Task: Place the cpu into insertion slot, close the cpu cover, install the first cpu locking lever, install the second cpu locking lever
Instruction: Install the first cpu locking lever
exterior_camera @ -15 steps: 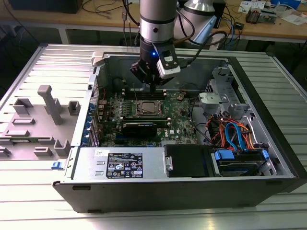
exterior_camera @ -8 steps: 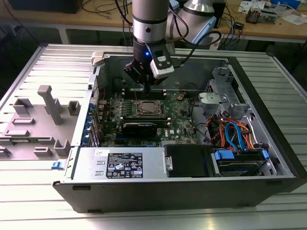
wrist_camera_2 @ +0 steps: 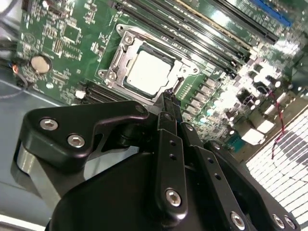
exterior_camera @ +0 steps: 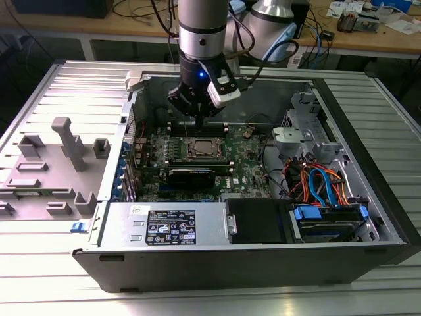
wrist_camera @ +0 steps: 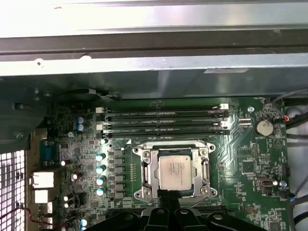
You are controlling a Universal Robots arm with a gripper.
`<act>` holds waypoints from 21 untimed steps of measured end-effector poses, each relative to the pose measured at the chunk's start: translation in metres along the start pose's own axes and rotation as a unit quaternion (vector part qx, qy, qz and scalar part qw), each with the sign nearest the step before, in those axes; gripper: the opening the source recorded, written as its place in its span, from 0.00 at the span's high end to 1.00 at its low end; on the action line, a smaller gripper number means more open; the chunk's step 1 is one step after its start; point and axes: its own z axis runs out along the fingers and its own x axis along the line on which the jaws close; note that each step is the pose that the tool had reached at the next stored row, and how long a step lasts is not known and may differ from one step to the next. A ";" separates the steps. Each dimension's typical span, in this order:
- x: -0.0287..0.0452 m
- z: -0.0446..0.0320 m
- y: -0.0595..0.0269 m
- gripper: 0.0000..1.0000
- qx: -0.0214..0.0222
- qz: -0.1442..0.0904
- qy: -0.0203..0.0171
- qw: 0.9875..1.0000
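The cpu (wrist_camera: 175, 172) lies flat in the insertion slot (wrist_camera: 140, 194) on the green board, its dull grey top showing through the window of the cpu cover (wrist_camera: 151, 169), which lies down around it. In the second wrist view the cpu (wrist_camera_2: 149, 72) sits inside the silvery cpu cover (wrist_camera_2: 120, 55), and my gripper (wrist_camera_2: 168, 95) is shut with nothing in it, its black tips just above the socket's near edge. From the exterior view the gripper (exterior_camera: 197, 122) hangs a little behind the cpu (exterior_camera: 200, 150). I cannot make out how the locking levers stand.
Long black memory slots (wrist_camera: 163, 120) run close behind the socket. A black graphics card (exterior_camera: 191, 175) lies in front of it. Cables (exterior_camera: 316, 181) and a drive cage (exterior_camera: 329, 220) fill the case at the exterior view's right; the case wall (wrist_camera: 154, 72) stands behind.
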 end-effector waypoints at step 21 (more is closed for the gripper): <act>0.0232 0.0012 -0.0001 0.89 -0.002 -0.061 0.001 0.998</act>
